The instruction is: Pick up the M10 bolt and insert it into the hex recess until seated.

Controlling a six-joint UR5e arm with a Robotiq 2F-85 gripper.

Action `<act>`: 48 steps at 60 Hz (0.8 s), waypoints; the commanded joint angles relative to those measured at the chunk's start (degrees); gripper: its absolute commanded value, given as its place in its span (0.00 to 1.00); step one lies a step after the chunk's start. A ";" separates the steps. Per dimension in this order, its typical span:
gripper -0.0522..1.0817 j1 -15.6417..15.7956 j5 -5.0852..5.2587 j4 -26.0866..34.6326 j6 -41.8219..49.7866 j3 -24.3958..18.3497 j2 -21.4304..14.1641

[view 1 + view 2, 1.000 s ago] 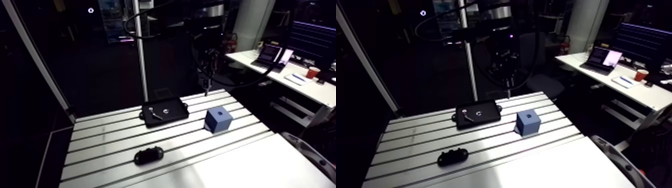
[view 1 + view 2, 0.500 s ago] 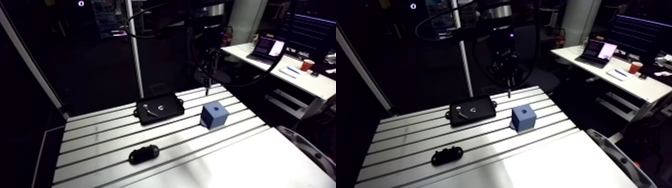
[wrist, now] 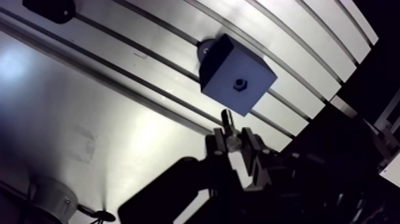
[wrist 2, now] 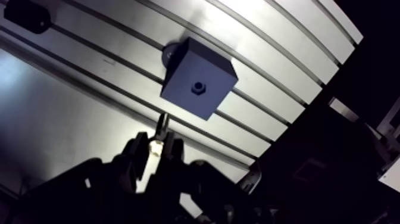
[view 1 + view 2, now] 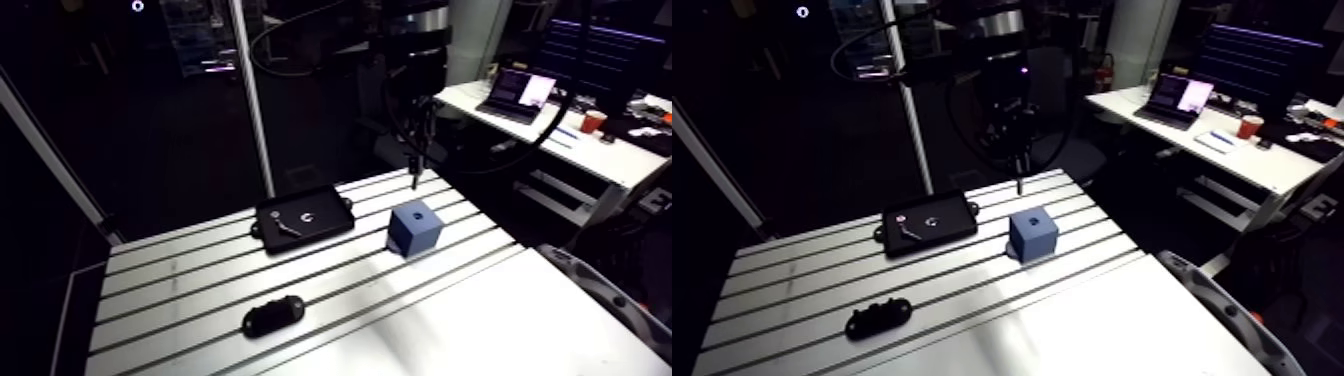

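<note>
Bolt [image 3: 227,119] held tight in gripper [image 3: 234,142], blue block [image 3: 223,71] with hex hole [image 3: 239,83] just ahead. Grooved silver table [image 3: 119,119] underneath, black tray [image 5: 325,215] farther off.

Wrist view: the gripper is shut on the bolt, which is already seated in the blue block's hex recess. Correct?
Not seated. The wrist view shows the bolt, clamped in the gripper, apart from the blue block, whose hex recess is empty.
</note>
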 commanded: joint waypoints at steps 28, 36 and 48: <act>0.77 -1.14 -0.13 -3.86 -0.12 -0.07 3.20; 0.77 -2.00 -0.06 -4.68 -0.31 0.09 3.89; 0.77 -2.62 -0.04 -4.78 -0.29 0.19 4.69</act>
